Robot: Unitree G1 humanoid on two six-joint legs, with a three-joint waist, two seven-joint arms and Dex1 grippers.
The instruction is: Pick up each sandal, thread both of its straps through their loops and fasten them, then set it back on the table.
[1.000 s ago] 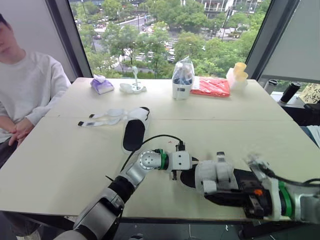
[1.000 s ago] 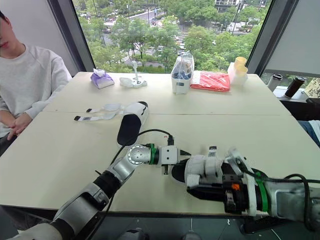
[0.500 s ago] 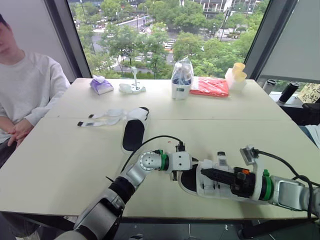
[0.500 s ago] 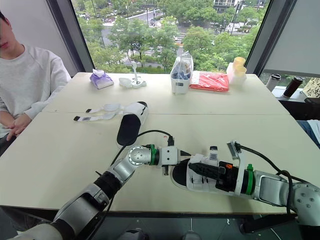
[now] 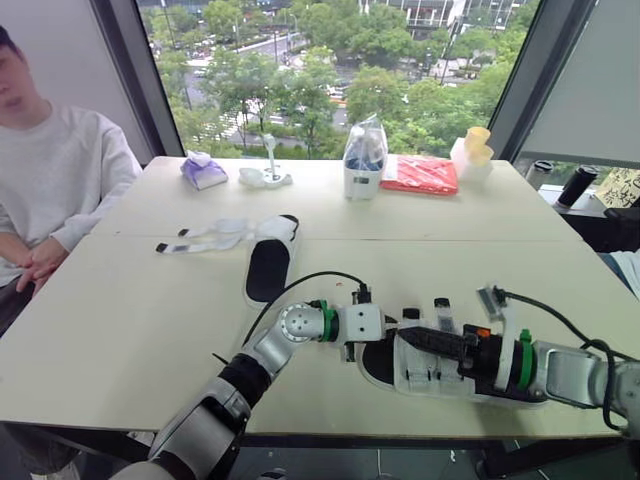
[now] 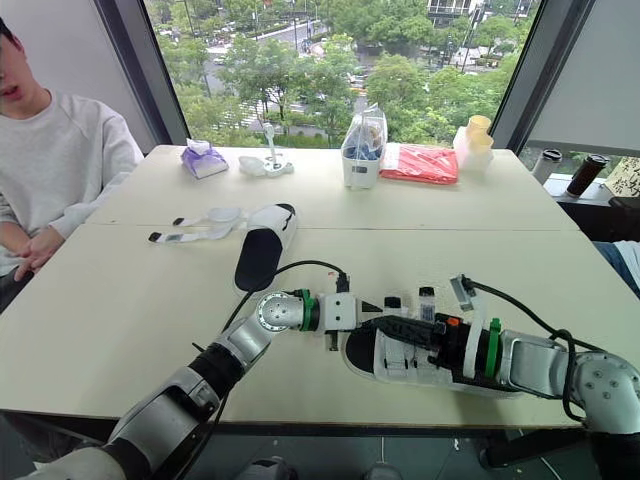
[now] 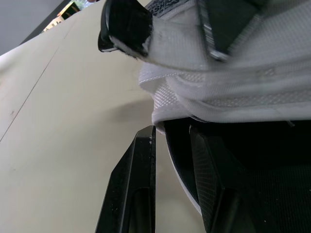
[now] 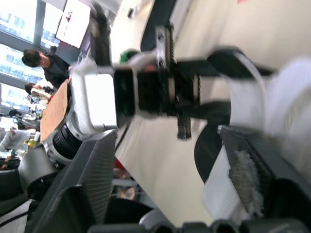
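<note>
A white-strapped sandal with a black footbed (image 5: 425, 368) lies flat near the table's front edge. My left gripper (image 5: 348, 352) is at its left end, shut on the sole's rim, and the left wrist view shows the rim (image 7: 167, 145) between the two fingers. My right gripper (image 5: 415, 338) reaches in from the right over the straps, its fingers (image 8: 92, 179) spread wide open and holding nothing. A second sandal (image 5: 268, 262) lies farther back, its loose straps (image 5: 210, 237) splayed out to the left.
A person (image 5: 50, 170) sits at the table's left side. Along the far edge stand a purple pouch (image 5: 204, 170), a small white object (image 5: 266, 176), a clear bag (image 5: 364, 160), a red packet (image 5: 421, 174) and yellow cups (image 5: 478, 147).
My right gripper has come down a little over the near sandal, then opened off it. The left gripper has kept its hold.
</note>
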